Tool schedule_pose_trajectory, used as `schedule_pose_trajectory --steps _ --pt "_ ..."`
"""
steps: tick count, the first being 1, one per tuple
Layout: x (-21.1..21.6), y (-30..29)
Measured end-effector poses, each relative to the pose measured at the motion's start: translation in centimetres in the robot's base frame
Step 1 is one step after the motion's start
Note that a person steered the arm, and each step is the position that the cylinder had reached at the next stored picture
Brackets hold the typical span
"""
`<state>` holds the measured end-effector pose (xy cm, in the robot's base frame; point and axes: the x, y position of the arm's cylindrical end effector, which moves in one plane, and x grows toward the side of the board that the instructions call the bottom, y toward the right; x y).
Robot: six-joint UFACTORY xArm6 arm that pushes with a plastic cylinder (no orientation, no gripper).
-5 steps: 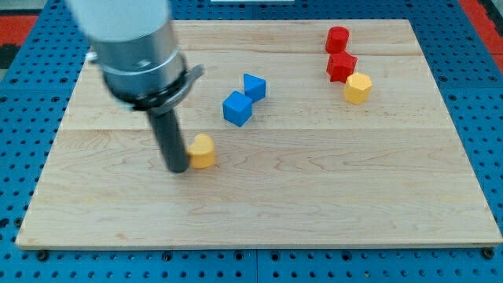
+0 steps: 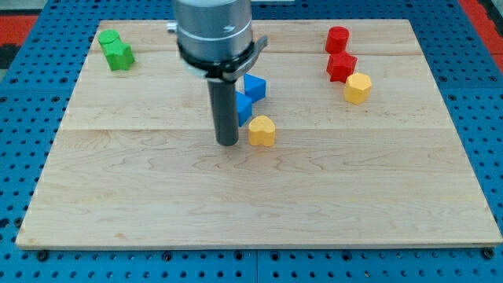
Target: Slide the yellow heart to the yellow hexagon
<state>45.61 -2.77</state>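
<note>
My tip (image 2: 227,144) rests on the wooden board (image 2: 259,212) just left of frame centre. The rod carries no pincer, so no grasp state applies. The yellow heart (image 2: 262,130) sits just right of my tip, near it; contact cannot be confirmed. Directly above the heart, two blue blocks (image 2: 251,94) stand together, the lower one partly hidden by the rod. The yellow hexagon (image 2: 357,88) lies at upper right, well apart from the heart. Two red blocks (image 2: 339,55) stand just above the hexagon. Two green blocks (image 2: 116,49) occupy the upper left corner.
</note>
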Motion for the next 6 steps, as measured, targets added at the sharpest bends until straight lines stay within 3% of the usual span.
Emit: schedule_pose_trajectory --steps 3,6 --pt "-0.1 14.1" --pt "-1.1 16.8"
